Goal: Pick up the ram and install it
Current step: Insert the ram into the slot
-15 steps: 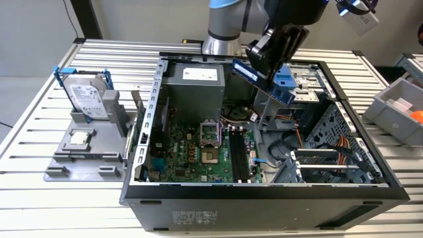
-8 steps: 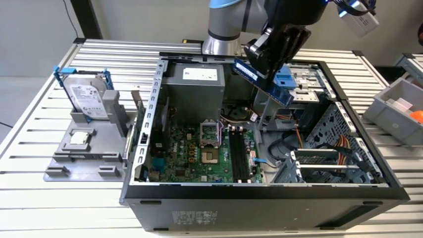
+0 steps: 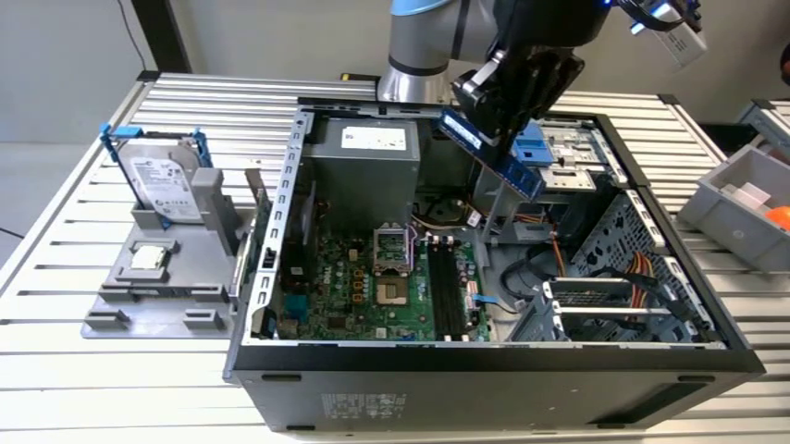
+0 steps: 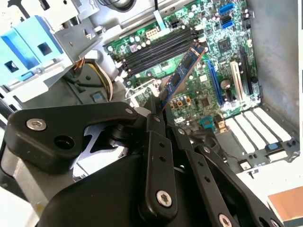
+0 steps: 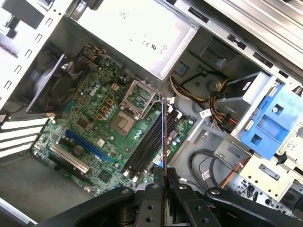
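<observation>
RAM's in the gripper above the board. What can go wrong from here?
1. The ram hangs tilted above the black slots; it may meet a slot crooked.
2. The gripper seems to pinch it near the middle, but it might still pivot when pressed.
3. Loose cables lie near the slots and could snag.

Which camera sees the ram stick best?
The exterior view: the ram shows its long blue side, held by the end effector above the computer case. In the second wrist view it slants over the motherboard; in the first wrist view it is edge-on.
</observation>
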Controlling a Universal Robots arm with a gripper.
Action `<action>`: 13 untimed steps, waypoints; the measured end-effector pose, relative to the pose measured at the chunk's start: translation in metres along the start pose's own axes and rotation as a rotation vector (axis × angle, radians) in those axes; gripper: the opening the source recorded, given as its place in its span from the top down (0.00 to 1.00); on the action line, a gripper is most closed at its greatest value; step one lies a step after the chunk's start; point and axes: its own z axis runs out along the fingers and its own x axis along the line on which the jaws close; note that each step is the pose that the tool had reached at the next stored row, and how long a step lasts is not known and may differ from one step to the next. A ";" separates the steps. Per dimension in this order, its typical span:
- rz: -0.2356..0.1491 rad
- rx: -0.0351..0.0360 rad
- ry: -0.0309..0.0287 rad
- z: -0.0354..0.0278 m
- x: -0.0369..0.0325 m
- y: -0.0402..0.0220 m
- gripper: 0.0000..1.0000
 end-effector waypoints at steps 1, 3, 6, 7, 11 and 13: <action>0.010 -0.0002 -0.0003 0.0000 0.0000 0.0000 1.00; 0.029 -0.0005 -0.0007 0.0000 0.0000 0.0000 1.00; 0.057 -0.0012 -0.0015 0.0000 0.0000 0.0000 1.00; 0.066 -0.0014 -0.0017 0.0000 0.0000 0.0000 1.00; 0.103 -0.0022 -0.0025 0.0000 0.0000 0.0000 1.00; 0.120 -0.0028 -0.0026 0.0000 0.0000 0.0000 1.00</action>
